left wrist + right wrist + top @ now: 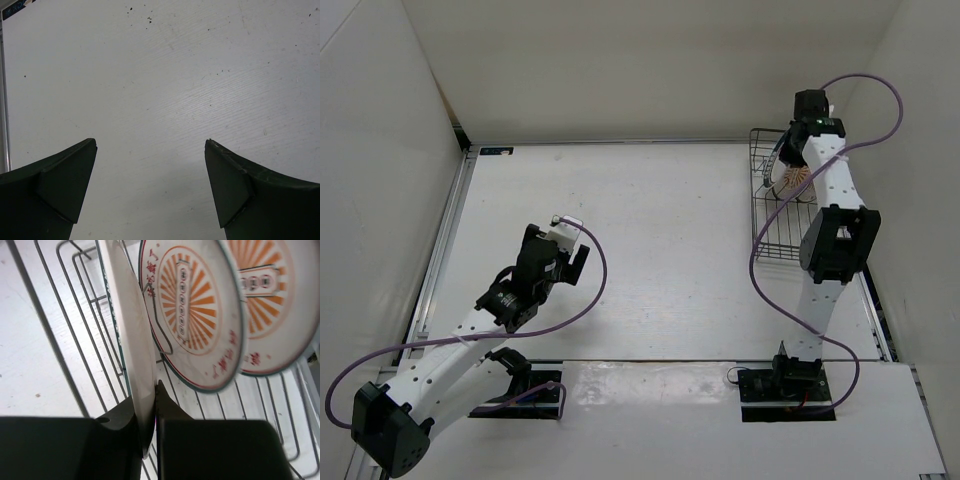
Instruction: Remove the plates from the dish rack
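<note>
White table lies under the wide-spread, empty left gripper. Only its wrist view shows the right gripper clamping one plate by the rim.

surface: white table | on it: black wire dish rack | position: far right edge

Red characters, Chinese in look, printed along the rim band of the nearer sunburst plate, upper left and lower right; too slanted and blurred to read. A column of small dark characters inside the oval panel at its centre, likewise unreadable. Same red rim characters and centre panel on the farther sunburst plate, cropped and blurred. Blue label with white lettering at the far left corner of the table, too small to read.
</note>
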